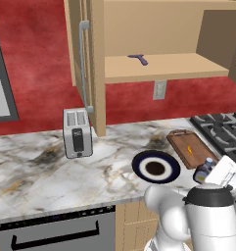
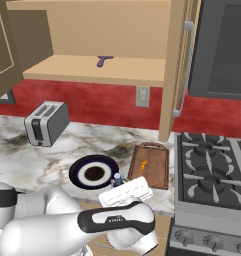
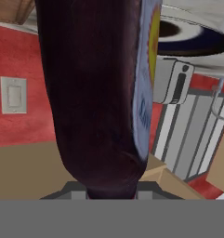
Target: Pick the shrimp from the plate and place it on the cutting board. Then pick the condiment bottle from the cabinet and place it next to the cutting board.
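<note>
My gripper point(image 1: 210, 172) is shut on the condiment bottle point(image 1: 203, 172), a dark brown bottle with a blue cap, held low over the counter's front edge between the plate point(image 1: 139, 164) and the cutting board point(image 1: 180, 142). The shrimp point(image 1: 189, 149) lies on the board as a small orange sliver. From the right base view the bottle's cap point(image 2: 117, 178) pokes out past the white hand, near the plate point(image 2: 77, 172) and the board point(image 2: 154, 172), where the shrimp point(image 2: 144, 163) rests. In the hand view the dark bottle point(image 3: 95, 93) stands between the fingers of my gripper point(image 3: 111, 193). The cabinet point(image 1: 163, 68) is open above.
A purple toy-pistol-shaped object point(image 1: 138, 59) lies on the cabinet shelf. A toaster point(image 1: 77, 132) stands on the marble counter to the left of the plate. A gas stove point(image 2: 212, 175) adjoins the board on the right. The open cabinet door with its grey handle point(image 2: 184, 70) hangs above the board.
</note>
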Available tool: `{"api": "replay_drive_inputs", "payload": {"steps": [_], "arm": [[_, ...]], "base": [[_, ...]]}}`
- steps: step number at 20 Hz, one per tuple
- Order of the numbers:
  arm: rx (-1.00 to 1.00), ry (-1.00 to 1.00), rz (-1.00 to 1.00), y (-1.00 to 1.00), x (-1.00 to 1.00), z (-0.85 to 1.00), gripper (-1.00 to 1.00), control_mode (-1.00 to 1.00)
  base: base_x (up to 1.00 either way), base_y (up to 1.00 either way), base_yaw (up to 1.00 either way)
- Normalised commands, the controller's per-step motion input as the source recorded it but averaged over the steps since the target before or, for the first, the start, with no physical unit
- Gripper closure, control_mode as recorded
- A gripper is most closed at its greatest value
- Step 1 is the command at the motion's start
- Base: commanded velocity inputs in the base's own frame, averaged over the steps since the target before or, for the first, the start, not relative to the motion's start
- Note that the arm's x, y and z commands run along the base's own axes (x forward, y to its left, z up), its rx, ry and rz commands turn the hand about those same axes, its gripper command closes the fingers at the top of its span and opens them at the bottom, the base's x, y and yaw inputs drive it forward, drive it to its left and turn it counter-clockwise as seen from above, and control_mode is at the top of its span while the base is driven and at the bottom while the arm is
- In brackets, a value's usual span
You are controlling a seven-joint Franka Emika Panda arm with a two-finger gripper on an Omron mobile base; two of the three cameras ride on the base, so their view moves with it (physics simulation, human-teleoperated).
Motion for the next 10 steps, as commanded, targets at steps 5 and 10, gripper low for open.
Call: {"api": "replay_drive_inputs", "payload": {"steps": [5, 10], "arm": [[0.0, -0.05, 0.0, 0.0, 0.19, -0.05, 1.0, -1.0], [-0.02, -0.06, 0.0, 0.0, 0.15, -0.12, 1.0, -1.0]], "base": [[0.0, 0.0, 0.0], [0.0, 0.0, 0.0]]}}
